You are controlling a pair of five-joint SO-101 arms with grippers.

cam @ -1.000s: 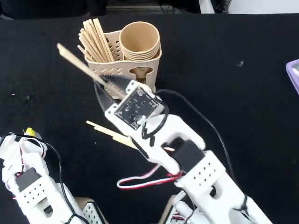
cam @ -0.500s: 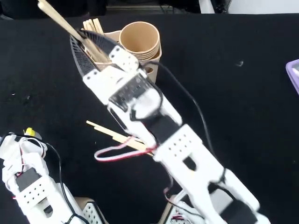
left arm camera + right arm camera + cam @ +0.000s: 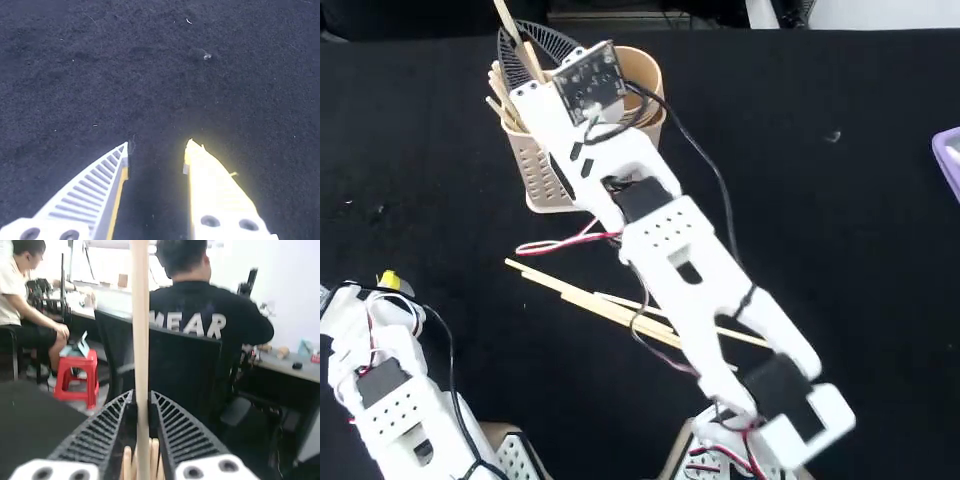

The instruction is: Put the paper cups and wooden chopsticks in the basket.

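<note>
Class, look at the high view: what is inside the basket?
A bundle of chopsticks stands in one side of the basket, paper cups in the other. The right arm covers most of the cups and the basket's middle.

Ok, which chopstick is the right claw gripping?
The upright chopstick pinched in the right claw over the basket; the bundled chopsticks stand inside it, the loose chopsticks lie flat on the table.

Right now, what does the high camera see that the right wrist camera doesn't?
High view: the basket with paper cups in it, and loose chopsticks lying on the black table. Right wrist view: ribbed fingers squeezing from both sides, and a red stool in the room behind. Both: the right pincer shut on one chopstick.
</note>
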